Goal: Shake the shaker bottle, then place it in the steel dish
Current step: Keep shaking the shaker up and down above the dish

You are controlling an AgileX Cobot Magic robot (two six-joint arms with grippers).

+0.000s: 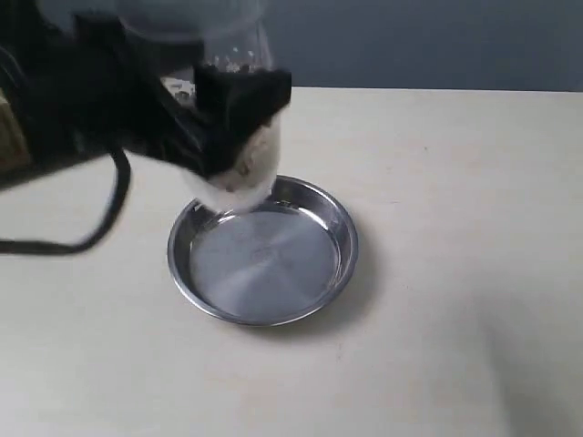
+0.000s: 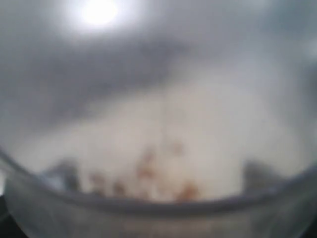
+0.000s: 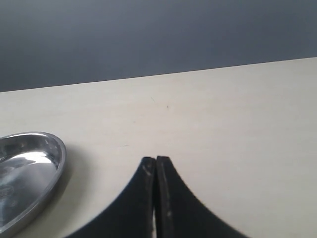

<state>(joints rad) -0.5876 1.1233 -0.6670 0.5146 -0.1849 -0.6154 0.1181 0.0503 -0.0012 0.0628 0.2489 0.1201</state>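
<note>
One shaker bottle (image 1: 235, 55) gripped by left jaws over one steel dish (image 1: 264, 264); right jaws closed.

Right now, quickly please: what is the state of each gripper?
Left gripper: closed on the bottle.
Right gripper: closed, holding nothing.

High exterior, low right wrist (sharing dish (image 1: 273, 273)).

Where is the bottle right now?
In the exterior view, the bottle is left of middle, held in the left gripper, by the back left rim of the steel dish.
</note>
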